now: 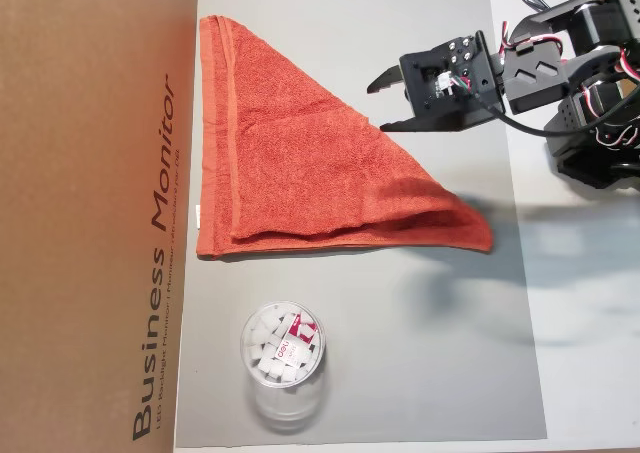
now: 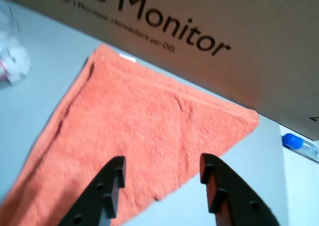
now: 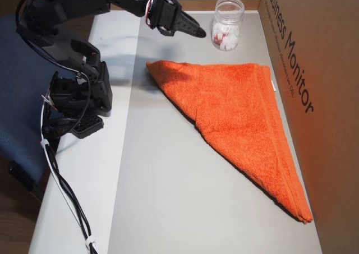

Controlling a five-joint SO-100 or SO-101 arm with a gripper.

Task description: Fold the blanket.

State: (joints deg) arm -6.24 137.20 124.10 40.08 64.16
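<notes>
Already triangular — the blanket (image 1: 300,163)

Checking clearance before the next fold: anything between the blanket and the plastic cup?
Nothing. In an overhead view, only bare grey mat lies between the blanket and the cup; they sit apart.

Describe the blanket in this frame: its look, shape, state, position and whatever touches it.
The blanket is orange-red terry cloth with flat hemmed edge bands, folded diagonally into a two-layer triangle. It lies flat on the grey mat, one long edge against the cardboard box. The open gripper hovers above its slanted edge, not touching.
</notes>
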